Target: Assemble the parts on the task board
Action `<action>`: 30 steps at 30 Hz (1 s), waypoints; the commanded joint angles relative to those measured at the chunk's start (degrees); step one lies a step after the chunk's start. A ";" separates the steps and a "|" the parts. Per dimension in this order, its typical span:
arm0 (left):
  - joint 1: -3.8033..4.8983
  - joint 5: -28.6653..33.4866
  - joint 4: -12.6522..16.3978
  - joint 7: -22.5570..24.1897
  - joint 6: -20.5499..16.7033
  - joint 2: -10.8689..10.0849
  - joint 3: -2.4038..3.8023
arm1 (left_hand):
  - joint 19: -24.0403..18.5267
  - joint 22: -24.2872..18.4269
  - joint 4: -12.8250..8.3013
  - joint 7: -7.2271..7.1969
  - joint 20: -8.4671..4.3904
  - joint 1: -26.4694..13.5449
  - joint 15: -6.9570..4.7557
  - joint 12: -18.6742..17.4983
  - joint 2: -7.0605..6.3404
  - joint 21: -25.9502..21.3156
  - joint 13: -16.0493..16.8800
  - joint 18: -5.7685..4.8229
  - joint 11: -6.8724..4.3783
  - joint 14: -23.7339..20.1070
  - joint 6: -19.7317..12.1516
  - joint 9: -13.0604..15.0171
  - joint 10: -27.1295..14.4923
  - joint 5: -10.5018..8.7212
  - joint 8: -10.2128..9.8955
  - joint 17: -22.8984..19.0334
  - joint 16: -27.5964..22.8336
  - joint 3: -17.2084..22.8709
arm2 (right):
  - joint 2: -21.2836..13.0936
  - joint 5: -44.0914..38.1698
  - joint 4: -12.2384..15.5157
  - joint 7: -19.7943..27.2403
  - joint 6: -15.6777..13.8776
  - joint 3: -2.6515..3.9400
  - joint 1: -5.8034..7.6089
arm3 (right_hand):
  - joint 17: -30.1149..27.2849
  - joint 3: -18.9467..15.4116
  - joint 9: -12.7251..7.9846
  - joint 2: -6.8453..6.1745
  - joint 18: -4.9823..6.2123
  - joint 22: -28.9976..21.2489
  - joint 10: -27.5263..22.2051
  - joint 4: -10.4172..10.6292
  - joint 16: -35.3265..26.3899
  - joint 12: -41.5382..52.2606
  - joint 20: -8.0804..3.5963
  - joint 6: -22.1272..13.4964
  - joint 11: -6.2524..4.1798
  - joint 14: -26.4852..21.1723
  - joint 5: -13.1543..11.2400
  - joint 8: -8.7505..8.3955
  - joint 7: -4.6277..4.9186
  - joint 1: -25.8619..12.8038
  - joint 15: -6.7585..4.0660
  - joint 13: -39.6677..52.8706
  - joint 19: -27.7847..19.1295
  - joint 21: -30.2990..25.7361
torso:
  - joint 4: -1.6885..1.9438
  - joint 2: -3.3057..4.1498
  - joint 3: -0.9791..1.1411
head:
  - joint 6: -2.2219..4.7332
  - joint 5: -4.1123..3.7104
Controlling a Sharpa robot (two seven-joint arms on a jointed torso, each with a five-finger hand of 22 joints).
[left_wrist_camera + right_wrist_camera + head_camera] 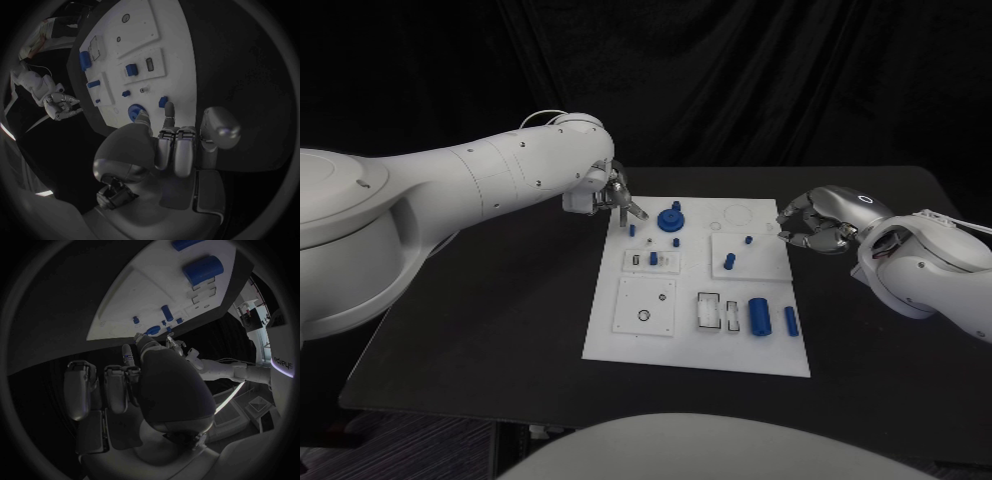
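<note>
Left hand (606, 194) reaching over the far-left corner of the task board (635, 335).
Your fingers extend toward a small blue peg (164, 103), holding nothing; right hand (816, 222) rests curled, empty. Next, pinch the peg precisely.

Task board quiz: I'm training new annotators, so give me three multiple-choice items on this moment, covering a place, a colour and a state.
1. Where is the left hand?
A. at the board's far left corner
B. at its near right corner
C. off the table

2. What colour is the large cylinder lying on the task board?
A. red
B. blue
C. yellow

3. How is the right hand?
A. gripping the large cylinder
B. flat on the board
C. fingers curled, beside the board's right edge

Answers: 1 A, head view shows it there. 2 B, plainly blue. 3 C, the cylinder lies apart from it.
</note>
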 commanded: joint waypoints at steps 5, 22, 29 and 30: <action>-0.50 -0.48 -0.68 1.63 -0.26 0.54 0.04 | 4.64 -1.21 -0.59 0.03 -0.25 0.77 -0.24 0.20 0.03 -1.00 15.07 0.10 -0.33 5.95 -0.22 0.29 6.07 0.72 -0.38 15.08 -0.03 0.64 | 0.03 -0.22 0.08 -0.81 0.34 0.04 -0.13 | 6.72 0.45 -0.09 0.35 1.15 11.86 1.69 -0.09 -0.15 -0.28 0.39 0.01 0.35 4.36 0.20 -0.12 -0.14 0.16 0.18 7.99 2.26 -0.34 | -0.01 0.01 0.00 | -0.01 0.02; -1.15 -0.49 -2.15 2.09 0.02 1.21 0.05 | 4.54 -4.17 -1.84 0.05 -0.13 1.52 -0.15 0.20 0.21 -3.45 15.07 0.46 -0.27 5.95 -0.31 0.85 6.07 2.30 -0.80 15.08 -0.03 1.97 | 0.14 -0.22 0.06 -0.83 0.42 0.04 -0.13 | 6.72 0.45 -0.09 0.35 1.15 11.86 1.69 -0.09 -0.15 -0.28 0.39 0.01 0.35 4.36 0.20 -0.12 -0.14 0.16 0.18 7.99 2.26 -0.34 | -0.11 0.06 0.01 | -0.01 -0.12; -1.28 -0.49 -2.16 2.64 0.16 1.30 0.05 | 4.50 -5.27 -2.22 0.06 -0.10 1.72 -0.14 0.20 0.25 -4.36 15.07 0.59 -0.27 5.95 -0.35 0.95 6.07 2.75 -0.98 15.08 -0.03 2.39 | 0.22 -0.22 0.04 -0.86 0.49 0.04 -0.13 | 6.71 0.48 -0.09 0.36 1.16 11.86 1.69 -0.11 -0.16 -0.29 0.39 0.01 0.35 4.36 0.27 -0.13 -0.13 0.16 0.19 7.99 2.26 -0.36 | -0.02 0.00 0.01 | -0.01 -0.31; -1.30 -0.49 -2.13 2.72 0.17 1.30 0.05 | 4.50 -5.27 -2.22 0.06 -0.10 1.72 -0.14 0.20 0.25 -4.36 15.07 0.59 -0.27 5.95 -0.35 0.95 6.07 2.75 -0.98 15.08 -0.03 2.39 | 0.21 -0.22 0.03 -0.88 0.51 0.04 -0.13 | 6.69 0.52 -0.10 0.38 1.16 11.86 1.69 -0.13 -0.16 -0.29 0.39 0.01 0.36 4.35 0.36 -0.14 -0.12 0.17 0.19 7.99 2.25 -0.37 | -0.01 -0.01 0.00 | -0.01 -0.32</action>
